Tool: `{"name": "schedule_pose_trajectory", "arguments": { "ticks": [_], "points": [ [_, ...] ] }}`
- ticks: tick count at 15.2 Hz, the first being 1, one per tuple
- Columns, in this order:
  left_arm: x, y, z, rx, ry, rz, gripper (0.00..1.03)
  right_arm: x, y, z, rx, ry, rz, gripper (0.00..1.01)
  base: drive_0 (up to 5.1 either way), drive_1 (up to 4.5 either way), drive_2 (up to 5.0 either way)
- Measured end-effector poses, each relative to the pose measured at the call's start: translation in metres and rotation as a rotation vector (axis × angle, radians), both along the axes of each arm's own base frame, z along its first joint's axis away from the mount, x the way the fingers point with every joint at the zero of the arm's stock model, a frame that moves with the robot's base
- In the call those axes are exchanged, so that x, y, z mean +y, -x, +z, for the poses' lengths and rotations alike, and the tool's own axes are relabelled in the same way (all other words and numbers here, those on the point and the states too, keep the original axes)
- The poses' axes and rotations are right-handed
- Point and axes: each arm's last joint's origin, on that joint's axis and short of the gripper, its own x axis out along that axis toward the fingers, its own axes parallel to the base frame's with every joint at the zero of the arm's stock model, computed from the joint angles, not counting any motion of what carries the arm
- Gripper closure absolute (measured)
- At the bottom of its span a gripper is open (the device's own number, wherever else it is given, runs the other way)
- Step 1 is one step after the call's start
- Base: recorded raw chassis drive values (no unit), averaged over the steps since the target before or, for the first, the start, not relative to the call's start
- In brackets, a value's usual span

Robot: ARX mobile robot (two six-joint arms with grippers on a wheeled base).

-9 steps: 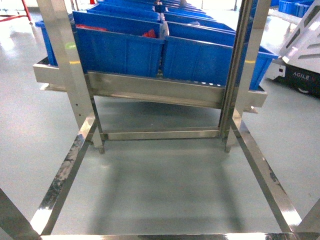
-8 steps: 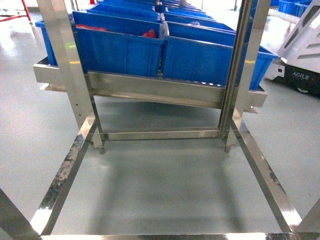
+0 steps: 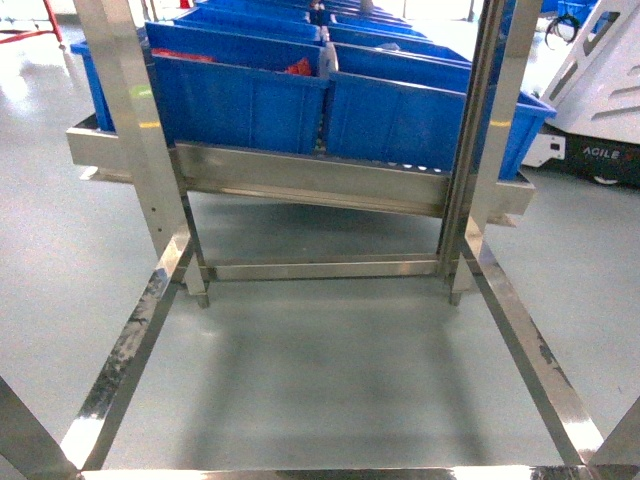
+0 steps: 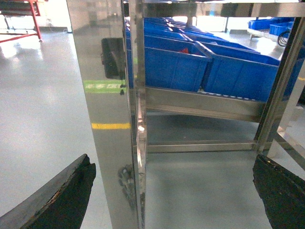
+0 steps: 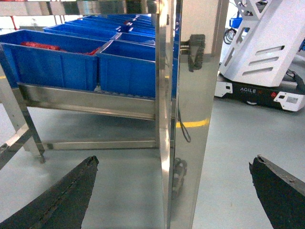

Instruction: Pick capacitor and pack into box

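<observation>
On steel rack (image 3: 300,180), boxy blue bins (image 3: 240,100)

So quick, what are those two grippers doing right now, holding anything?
Left gripper: open, fingers wide apart, holding nothing.
Right gripper: open, fingers wide apart, holding nothing.

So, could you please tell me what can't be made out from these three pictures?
- Pale pink plastic box: in no view.
- Small orange-red capacitor: cannot be told apart; red contents in the large blue plastic bins are too small, mostly behind the bin walls.
- Left pincer: only dark fingertips show, cut off by the left wrist view's bottom edge.
- Right pincer: likewise in the right wrist view.
- Both arms: absent from the head view.
</observation>
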Motion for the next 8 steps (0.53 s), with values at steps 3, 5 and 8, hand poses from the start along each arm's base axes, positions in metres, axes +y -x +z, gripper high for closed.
{"name": "schedule_pose_trajectory", "arguments": {
  "ticks": [3, 5, 8],
  "points": [
    [0.0, 0.0, 0.0, 0.0, 0.0, 0.0, 0.05, 0.0, 0.0, 0.0, 0.0, 0.0, 0.0, 0.03, 0.0, 0.0, 0.0],
    [0.0, 0.0, 0.0, 0.0, 0.0, 0.0, 0.05, 0.0, 0.0, 0.0, 0.0, 0.0, 0.0, 0.03, 0.0, 0.0, 0.0],
    [0.0, 0.0, 0.0, 0.0, 0.0, 0.0, 0.05, 0.0, 0.0, 0.0, 0.0, 0.0, 0.0, 0.03, 0.0, 0.0, 0.0]
  ]
}}
